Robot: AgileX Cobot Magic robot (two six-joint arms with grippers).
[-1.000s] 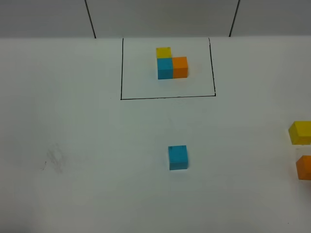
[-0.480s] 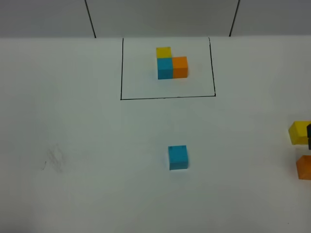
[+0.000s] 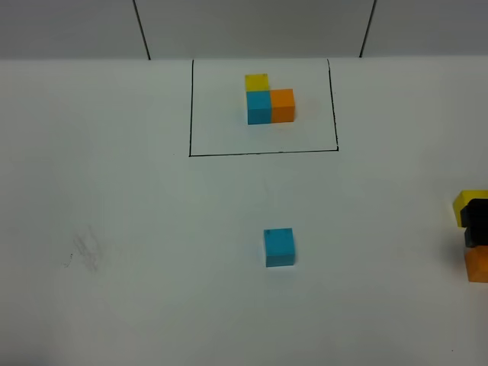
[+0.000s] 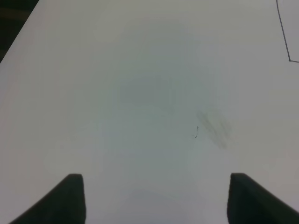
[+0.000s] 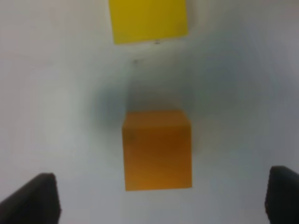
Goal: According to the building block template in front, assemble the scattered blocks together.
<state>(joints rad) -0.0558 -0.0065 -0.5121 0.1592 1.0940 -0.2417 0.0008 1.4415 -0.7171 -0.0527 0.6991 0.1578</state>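
1. Right gripper point(image 5: 161, 201): its black fingertips point(image 5: 39, 198) stand wide apart with nothing clamped. The small plain orange cube point(image 5: 157, 149) lies just ahead of the gap, and the small yellow cube point(image 5: 148, 19) lies beyond it.
2. Left gripper point(image 4: 156, 200): its fingertips are apart over the bare white table point(image 4: 140, 93), holding nothing.
3. Exterior view: the yellow and orange cubes sit at the right edge with a dark shape point(image 3: 477, 223), probably the right gripper, between them. A small cyan cube point(image 3: 279, 247) lies lower centre.
4. The L-shaped yellow-cyan-orange cube template point(image 3: 268, 101) sits upper centre inside a thin black drawn rectangle point(image 3: 263, 153).
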